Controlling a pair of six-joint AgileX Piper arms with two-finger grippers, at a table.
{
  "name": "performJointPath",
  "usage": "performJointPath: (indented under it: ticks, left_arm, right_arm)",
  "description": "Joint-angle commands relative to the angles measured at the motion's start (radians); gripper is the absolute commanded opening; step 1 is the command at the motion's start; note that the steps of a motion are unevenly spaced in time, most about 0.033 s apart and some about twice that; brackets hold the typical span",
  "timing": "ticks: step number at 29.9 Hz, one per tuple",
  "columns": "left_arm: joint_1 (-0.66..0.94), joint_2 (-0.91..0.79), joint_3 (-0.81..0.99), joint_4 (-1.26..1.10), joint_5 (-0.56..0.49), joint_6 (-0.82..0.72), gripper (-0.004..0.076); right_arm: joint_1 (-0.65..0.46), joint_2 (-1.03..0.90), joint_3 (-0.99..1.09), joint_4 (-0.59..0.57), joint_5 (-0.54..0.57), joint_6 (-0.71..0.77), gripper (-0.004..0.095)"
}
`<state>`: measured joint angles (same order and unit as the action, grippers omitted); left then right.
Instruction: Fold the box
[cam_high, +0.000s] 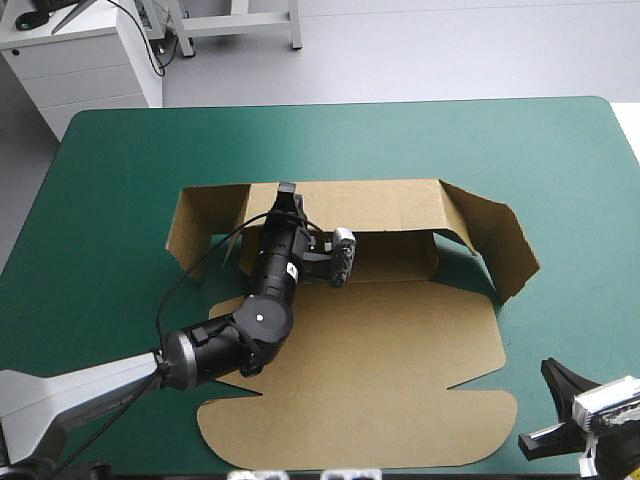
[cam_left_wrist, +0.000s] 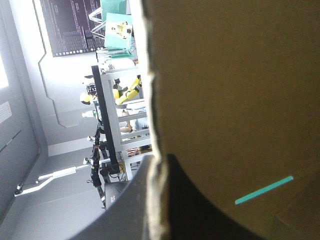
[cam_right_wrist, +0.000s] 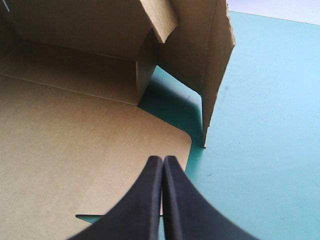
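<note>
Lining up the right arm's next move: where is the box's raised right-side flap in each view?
High view: the raised right-side flap stands at the box's right end.
Left wrist view: close brown board on the right, the room on the left; flap not identifiable.
Right wrist view: upright, ahead of the shut right gripper.
Shared landmark: the flat panel's rounded corner beside it.

Nothing legible is found: no text, label, brand, number or sign can be read in any view. The brown board of the box (cam_high: 400, 340) is seen plain, without print.
</note>
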<state>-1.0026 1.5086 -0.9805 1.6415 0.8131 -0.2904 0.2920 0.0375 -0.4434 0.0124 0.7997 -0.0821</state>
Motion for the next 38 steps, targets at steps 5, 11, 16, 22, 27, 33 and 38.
performJointPath:
  ticks: [5,11,16,22,27,33,38]
  left_arm:
    - [-0.006,-0.039,0.014,0.126,0.034,-0.017,-0.0008]
    - [-0.006,-0.039,0.012,0.188,0.03,-0.019,-0.0008]
    - [-0.006,-0.037,0.012,0.188,0.026,-0.019,-0.0008]
    - [-0.006,-0.012,0.012,0.188,0.028,-0.019,-0.0008]
    - [-0.006,0.009,0.012,0.187,0.033,-0.019,-0.0008]
    - [-0.006,0.013,0.01,0.19,0.056,-0.019,-0.0008]
    - [0.029,0.013,0.01,0.19,0.056,-0.019,-0.0008]
  right_arm:
    - [0.001,0.017,-0.02,-0.012,-0.079,-0.006,-0.0014]
    - [0.001,0.079,-0.066,-0.012,-0.076,0.128,-0.0013]
    - [0.001,0.264,-0.215,-0.012,-0.076,0.134,-0.0013]
    - [0.001,0.619,-0.512,-0.012,-0.02,0.101,-0.0013]
    - [0.001,0.936,-0.813,-0.042,0.088,0.025,-0.0013]
    - [-0.001,1.263,-1.143,-0.141,0.128,0.041,-0.0014]
    - [-0.001,1.49,-1.344,-0.139,0.221,0.044,-0.0014]
